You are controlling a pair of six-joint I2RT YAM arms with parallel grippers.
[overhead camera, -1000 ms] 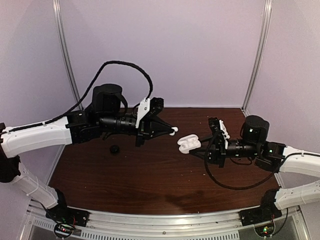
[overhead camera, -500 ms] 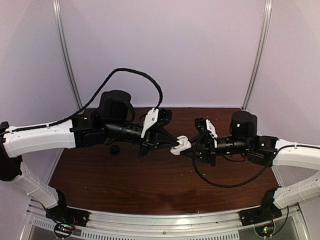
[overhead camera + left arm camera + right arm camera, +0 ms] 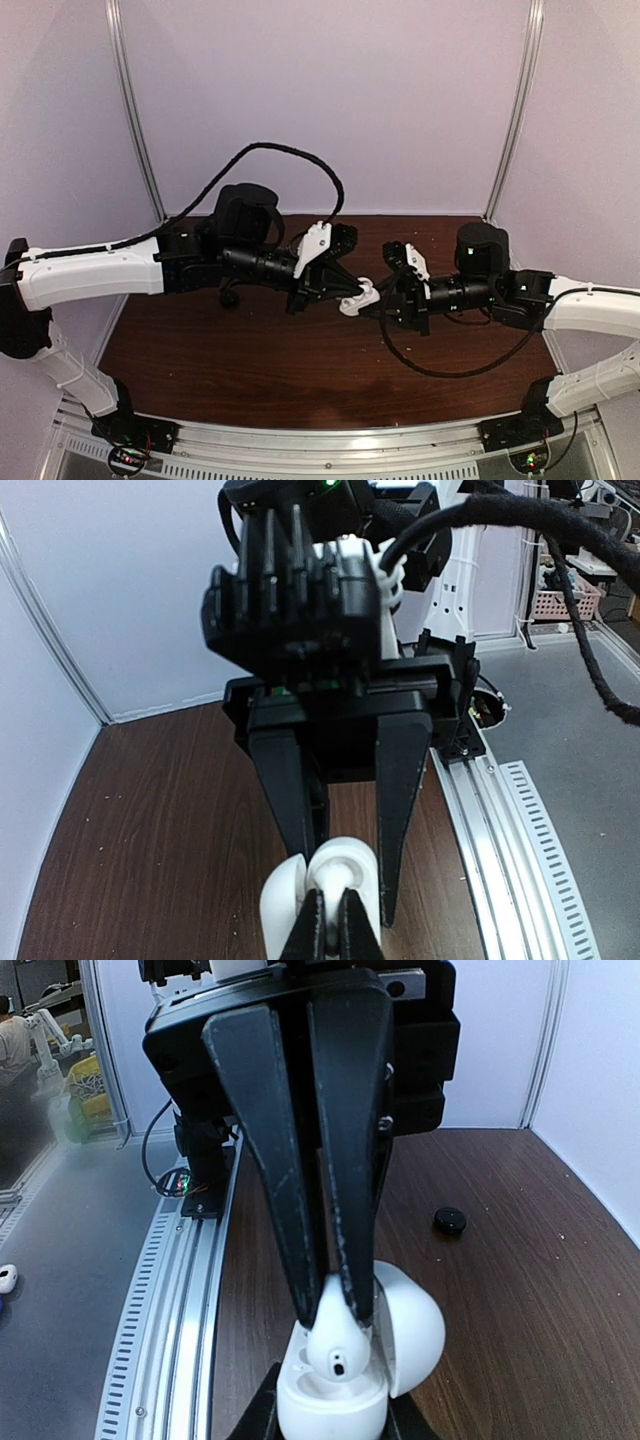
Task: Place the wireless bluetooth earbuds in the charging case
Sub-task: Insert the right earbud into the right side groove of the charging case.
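Pinching the glossy white earbud (image 3: 338, 1350) at its tips, your left gripper (image 3: 335, 1312) holds it at the open charging case (image 3: 330, 1397) clamped in your right gripper (image 3: 380, 297); likely light, slick, so grip squarely, press gently.

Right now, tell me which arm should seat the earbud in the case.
Left. The left gripper pinches the white earbud at the open charging case, which the right gripper only holds.

Dark wooden table (image 3: 300, 370), lilac walls (image 3: 400, 100), metal rail (image 3: 330, 435)
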